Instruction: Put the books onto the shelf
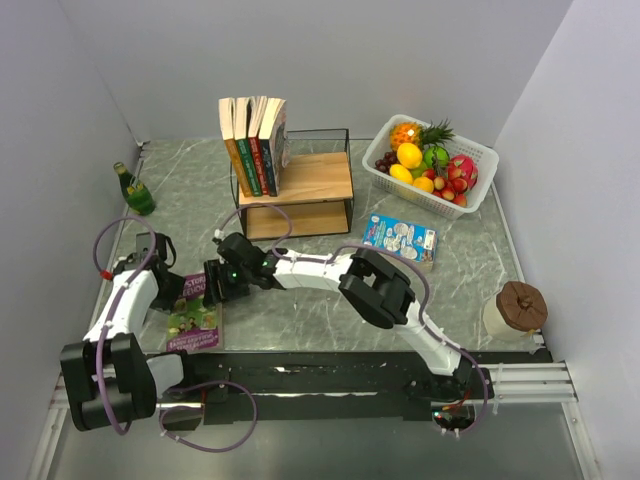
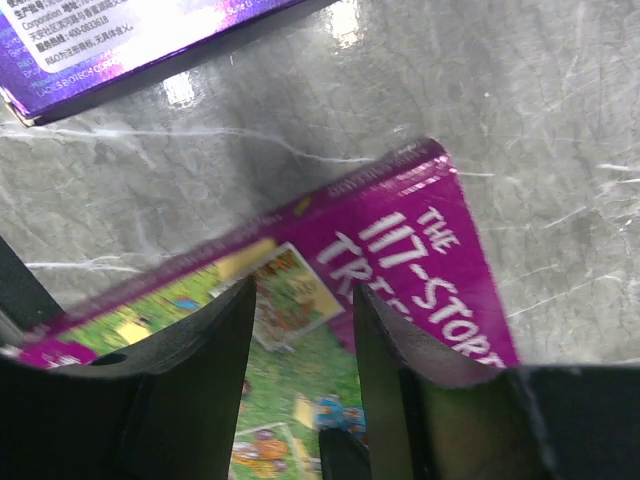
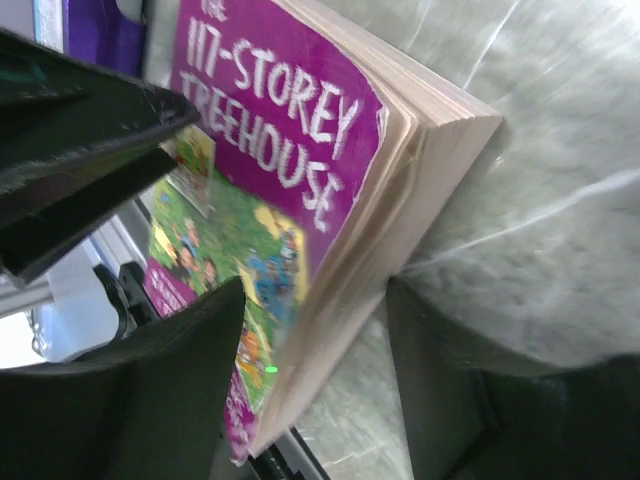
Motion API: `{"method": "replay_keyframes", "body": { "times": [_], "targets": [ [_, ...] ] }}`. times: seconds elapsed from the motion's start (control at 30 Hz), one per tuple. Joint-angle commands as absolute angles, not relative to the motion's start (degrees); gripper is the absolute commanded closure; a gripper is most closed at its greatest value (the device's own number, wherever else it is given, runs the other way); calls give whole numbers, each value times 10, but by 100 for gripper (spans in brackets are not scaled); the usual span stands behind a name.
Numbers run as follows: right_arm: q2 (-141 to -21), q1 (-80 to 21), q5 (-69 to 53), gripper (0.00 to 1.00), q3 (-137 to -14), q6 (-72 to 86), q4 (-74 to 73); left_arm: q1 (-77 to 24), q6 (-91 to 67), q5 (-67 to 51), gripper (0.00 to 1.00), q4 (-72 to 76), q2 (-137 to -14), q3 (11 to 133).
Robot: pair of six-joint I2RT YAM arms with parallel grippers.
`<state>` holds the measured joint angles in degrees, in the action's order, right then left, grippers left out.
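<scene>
The purple Treehouse book [image 1: 196,318] lies on the table [image 1: 300,320], well apart from the shelf [image 1: 312,180]. My right gripper [image 3: 315,300] stands open, jaws astride the book's page edge. My left gripper [image 2: 300,305] is open too, with the cover showing between its jaws.

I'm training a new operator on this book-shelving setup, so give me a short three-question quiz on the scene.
1. True or false: the purple book stands on the shelf.
2. Where on the shelf do the upright books stand? A) top board, left end B) top board, right end C) lower board
3. Which claw has the purple book's page edge between its fingers?

Key
1. False: it lies on the table.
2. A
3. The right claw.
</scene>
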<state>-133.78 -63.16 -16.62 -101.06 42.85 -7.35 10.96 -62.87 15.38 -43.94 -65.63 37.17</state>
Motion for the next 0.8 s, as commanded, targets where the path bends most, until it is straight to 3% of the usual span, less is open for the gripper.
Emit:
{"method": "replay_keyframes", "body": {
  "times": [0.0,0.03,0.1,0.13,0.2,0.43,0.77],
  "targets": [
    [-1357,-643,-194,48,-1031,439,-90,112,-633,139,51,-428,-639,370],
    [-1360,-642,-194,65,-1034,444,-95,112,-632,135,51,-427,-639,371],
    [-1367,-641,-197,78,-1036,455,-105,113,-628,134,51,-429,-637,373],
    [-1368,-641,-198,89,-1035,459,-107,113,-626,132,52,-428,-634,373],
    [-1372,-639,-197,100,-1029,468,-110,112,-626,129,52,-426,-631,373],
    [-1308,-629,-157,100,-923,465,-92,112,-612,124,54,-422,-601,380],
    [-1040,-584,-91,100,-555,453,-20,111,-556,-40,53,-332,-549,343]
  ]
}}
